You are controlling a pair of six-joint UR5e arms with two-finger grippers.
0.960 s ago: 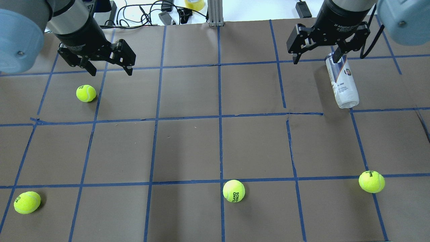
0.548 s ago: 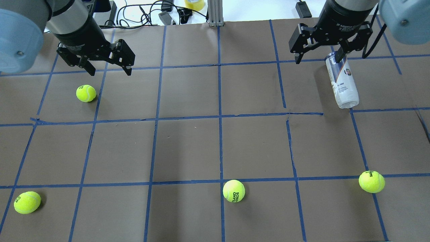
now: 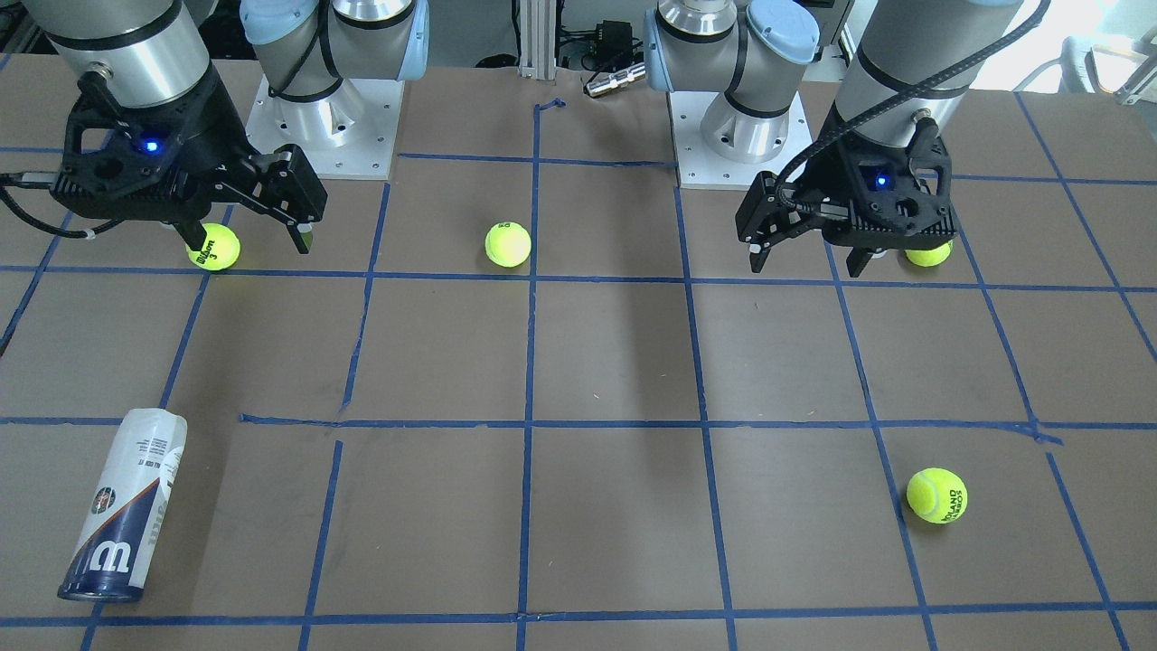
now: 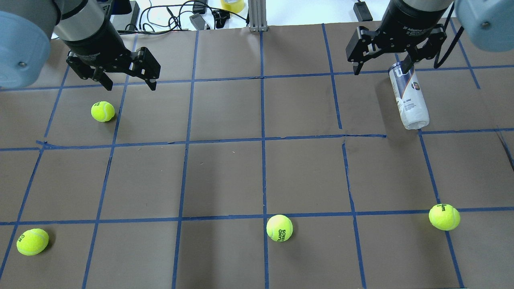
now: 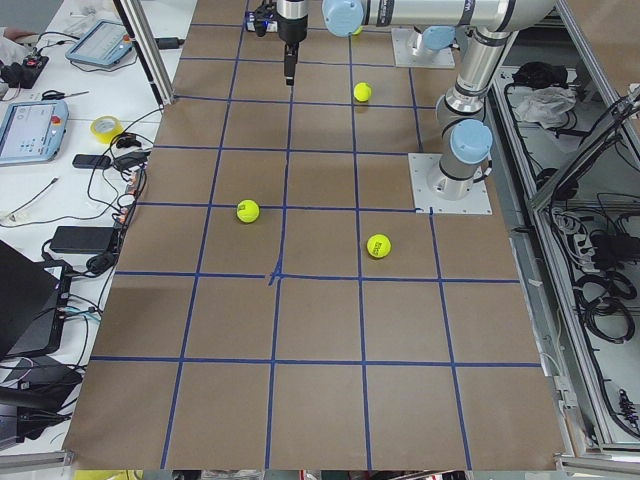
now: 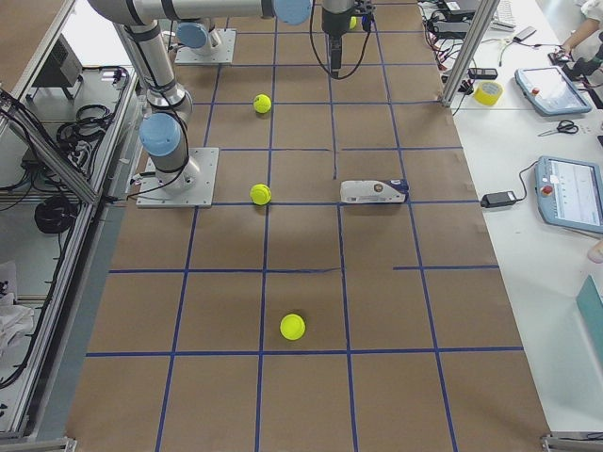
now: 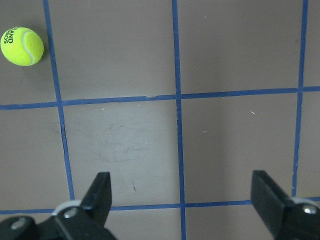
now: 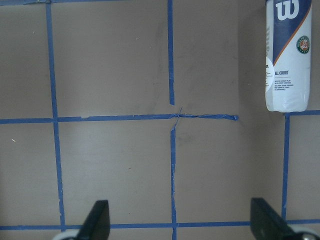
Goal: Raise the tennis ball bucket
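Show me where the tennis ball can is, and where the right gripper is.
tennis ball can (image 4: pixel 408 100): overhead view, middle of its white label.
right gripper (image 4: pixel 379 71): overhead view, midway between its open fingertips.

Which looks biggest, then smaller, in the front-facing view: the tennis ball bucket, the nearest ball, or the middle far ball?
1. tennis ball bucket
2. nearest ball
3. middle far ball
The two balls differ only slightly; nearness to the camera probably explains it.

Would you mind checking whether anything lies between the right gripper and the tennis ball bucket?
Nothing visible does: only bare table separates the open right gripper from the tennis ball bucket, lying on its side.
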